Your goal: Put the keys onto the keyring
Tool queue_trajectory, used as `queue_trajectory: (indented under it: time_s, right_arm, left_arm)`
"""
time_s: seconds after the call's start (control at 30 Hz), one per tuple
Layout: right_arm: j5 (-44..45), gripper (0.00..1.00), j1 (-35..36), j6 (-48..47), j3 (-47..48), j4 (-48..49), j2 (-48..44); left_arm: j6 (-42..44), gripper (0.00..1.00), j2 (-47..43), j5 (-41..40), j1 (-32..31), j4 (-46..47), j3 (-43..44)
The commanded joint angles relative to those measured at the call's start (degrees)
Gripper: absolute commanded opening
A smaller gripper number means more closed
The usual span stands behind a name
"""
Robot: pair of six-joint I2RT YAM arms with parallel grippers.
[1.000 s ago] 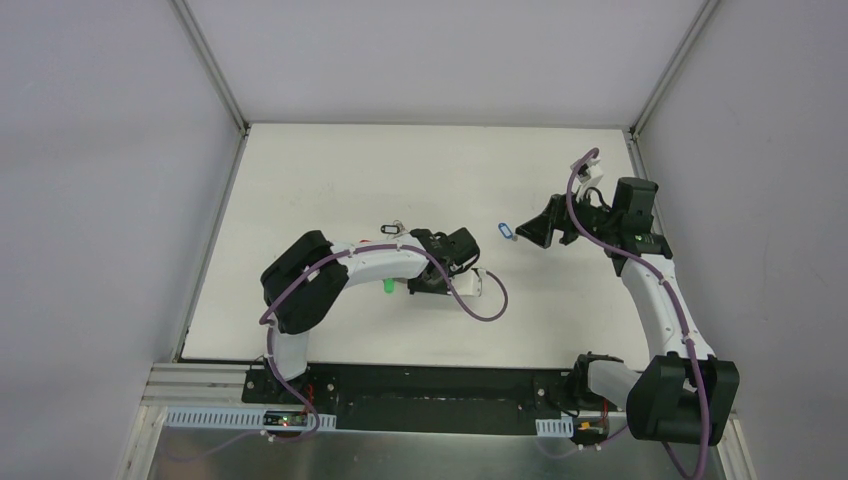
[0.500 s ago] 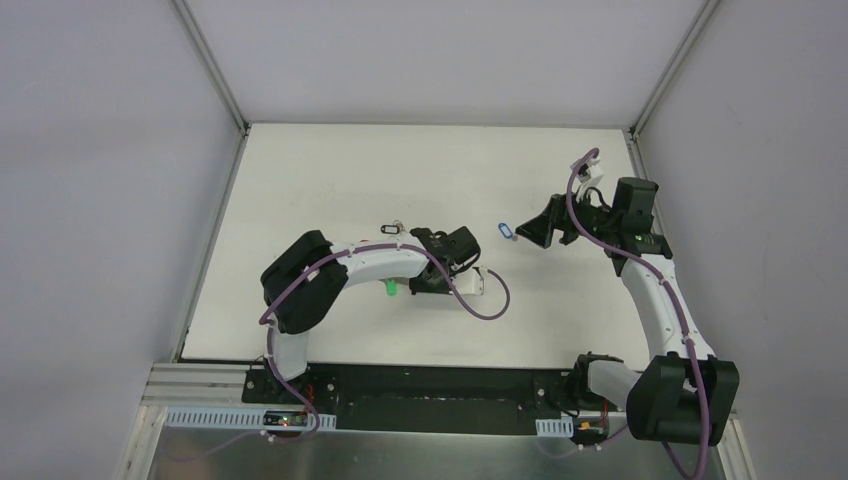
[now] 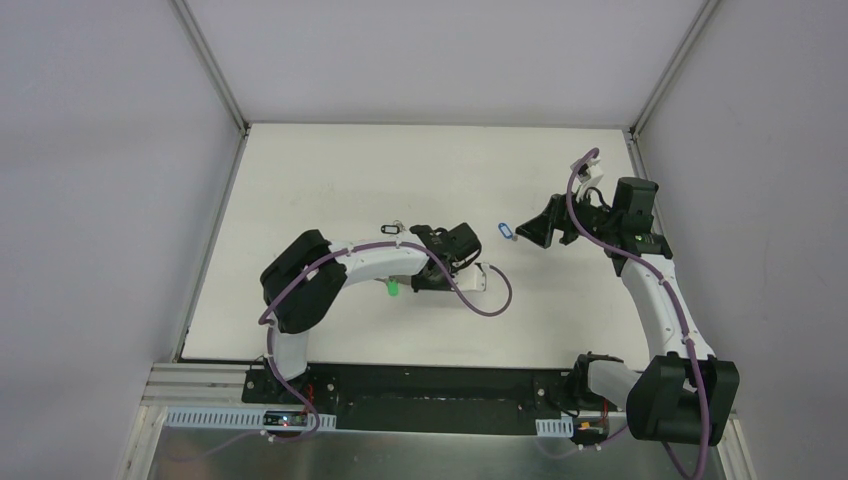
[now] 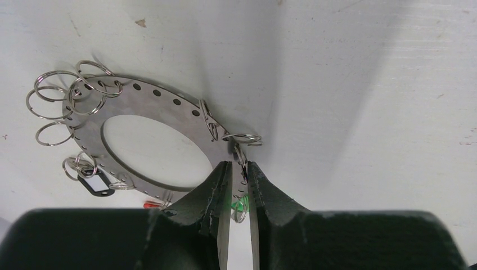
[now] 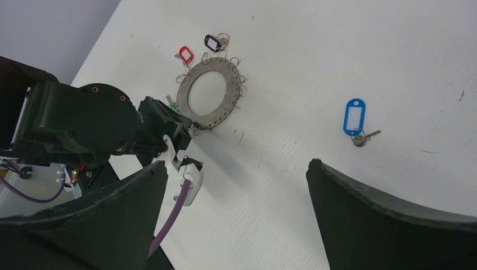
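Flat grey keyring (image 4: 163,107), loop-fringed rim

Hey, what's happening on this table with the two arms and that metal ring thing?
Two robot arms are putting keys on a keyring. The left end effector has its fingers nearly closed around the rim of the grey keyring on the table; whether it truly grips is unclear. A red tag, a black tag and a green tag sit at that rim. The right end effector hangs wide open near a blue-tagged key lying apart, not yet on the ring.
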Motion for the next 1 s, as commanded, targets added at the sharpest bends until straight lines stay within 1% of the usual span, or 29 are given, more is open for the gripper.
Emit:
queue_trajectory:
  time_s: [0.0,0.13,0.23,0.4,0.6,0.7,0.97]
  right_arm:
    - [-1.8,0.98,-0.4,0.1,-0.1,1.2,-1.5]
    - [-1.8,0.98,-0.4,0.1,-0.1,1.2,-1.5]
    - [-1.7,0.98,-0.4,0.1,-0.1,1.2,-1.5]
    - [-1.6,0.98,-0.4,0.0,-0.1,1.2,-1.6]
    - [-1.8,0.98,-0.5,0.1,-0.1,1.2,-1.6]
    - [-1.8,0.98,-0.5,0.2,0.0,1.2,-1.7]
    - [-3.1,0.98,-0.5,0.7,1.1,1.0,-2.4]
  left_arm:
    - [-1.0,0.18,-2.2,0.7,0.4,-0.7,1.7]
    - [-1.1,0.16,-2.0,0.9,0.4,-0.7,1.7]
    - [-1.3,0.12,-2.0,1.6,0.5,-1.0,1.8]
    - [-2.0,0.00,-2.6,3.2,0.4,-1.9,2.0]
    - [-2.8,0.00,-4.7,4.2,0.7,-1.5,0.7]
    - [-3.9,0.00,-6.7,6.1,1.4,-1.3,0.2]
    - [-7.5,0.00,-14.7,17.2,4.8,-1.1,-0.3]
